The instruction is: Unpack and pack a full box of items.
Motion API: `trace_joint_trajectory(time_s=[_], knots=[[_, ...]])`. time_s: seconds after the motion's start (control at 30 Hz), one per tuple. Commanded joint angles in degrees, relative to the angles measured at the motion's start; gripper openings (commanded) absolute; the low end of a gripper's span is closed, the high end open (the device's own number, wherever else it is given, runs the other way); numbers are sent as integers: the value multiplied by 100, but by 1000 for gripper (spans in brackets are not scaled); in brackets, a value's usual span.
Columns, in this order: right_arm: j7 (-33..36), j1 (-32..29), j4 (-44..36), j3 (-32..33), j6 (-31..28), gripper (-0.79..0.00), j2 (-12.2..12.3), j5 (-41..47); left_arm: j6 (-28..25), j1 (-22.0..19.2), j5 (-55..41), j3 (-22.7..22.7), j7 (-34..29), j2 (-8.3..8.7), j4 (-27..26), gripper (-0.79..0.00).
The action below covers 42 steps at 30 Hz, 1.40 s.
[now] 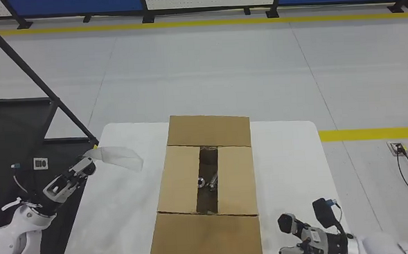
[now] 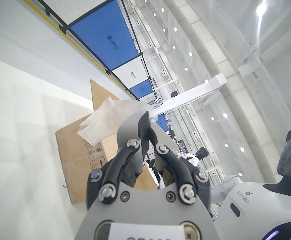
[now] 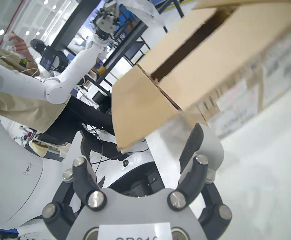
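Holding a translucent wrapper [image 1: 119, 157] pinched in shut fingers, the left gripper [image 1: 88, 165] sits off the box's [image 1: 211, 189] left side with its wrist aimed boxward, probably keeping loose packing clear of the opening. The box's 2 side flaps stand ajar over metal items [image 1: 208, 181]. The right gripper [image 1: 304, 216] sits open-fingered beside the box's near right corner.

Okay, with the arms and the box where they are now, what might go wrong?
The left claw pinches the flimsy white sheet by one edge; it may slip free. On the box, the inner flaps leave only a narrow gap, so reaching inside could snag them. The right claw hangs open close by the near flap and might nudge the box.
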Motion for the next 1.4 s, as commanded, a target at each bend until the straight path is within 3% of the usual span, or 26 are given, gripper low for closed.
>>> trace_joint_trajectory(time_s=[0.0,0.23,0.57,0.87,1.1,1.37], knots=[[144,-24,63,-89,145,0,55,-12,6,-53,44,36,11,7,27,-785],[164,293,222,-745,164,0,190,-20,11,-174,92,130,30,28,122,-785],[80,1605,435,-2386,80,0,433,-36,-25,-147,67,73,51,74,165,-785],[-52,2448,336,-2875,-52,0,634,837,-76,-84,-19,80,100,97,301,-785],[42,3230,615,-3018,468,0,616,1862,-136,-23,-164,67,111,110,391,-785],[-924,4016,1261,-3575,1626,0,304,1130,-441,183,-468,147,-147,104,168,-785]])
